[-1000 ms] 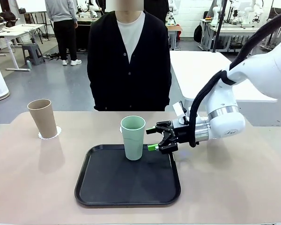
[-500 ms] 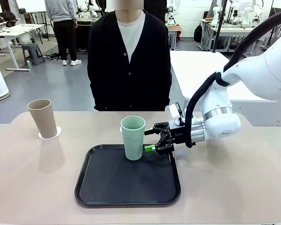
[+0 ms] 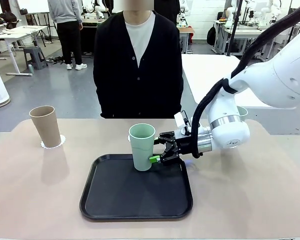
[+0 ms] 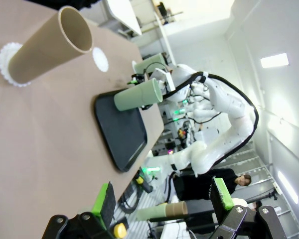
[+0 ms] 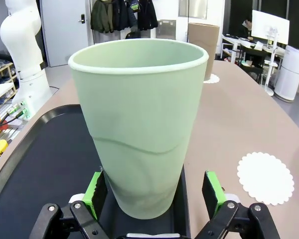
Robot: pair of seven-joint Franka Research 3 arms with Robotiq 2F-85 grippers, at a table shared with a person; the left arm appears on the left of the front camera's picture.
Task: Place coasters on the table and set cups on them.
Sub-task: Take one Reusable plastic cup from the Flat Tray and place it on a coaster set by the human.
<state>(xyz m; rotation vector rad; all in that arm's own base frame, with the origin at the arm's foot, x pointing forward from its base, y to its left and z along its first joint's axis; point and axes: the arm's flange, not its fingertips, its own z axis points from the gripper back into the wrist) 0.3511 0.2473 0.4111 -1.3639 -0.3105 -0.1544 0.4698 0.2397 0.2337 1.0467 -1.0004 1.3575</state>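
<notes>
A mint-green cup [image 3: 142, 146] stands upright on the black tray [image 3: 135, 197]. My right gripper [image 3: 157, 148] reaches in from the right, open, its green pads [image 5: 213, 191] on either side of the cup's [image 5: 139, 124] lower half with small gaps. A tan-brown cup [image 3: 49, 126] stands on a coaster [image 3: 53, 143] at the table's [image 3: 35, 190] far left. A bare coaster [image 5: 265, 178] lies beside the tray. A second mint-green cup [image 3: 242, 111] peeks out behind the right arm. My left gripper [image 4: 163, 199] hangs open, holding nothing.
A person in a dark cardigan [image 3: 138, 65] stands at the far edge, hands out of sight. The tray's [image 5: 35, 164] raised rim surrounds the mint-green cup. A white table [image 3: 215, 75] stands behind on the right.
My right gripper has slid left toward the mint-green cup on the tray, and its open fingers now straddle it. The cups and coasters have not moved.
</notes>
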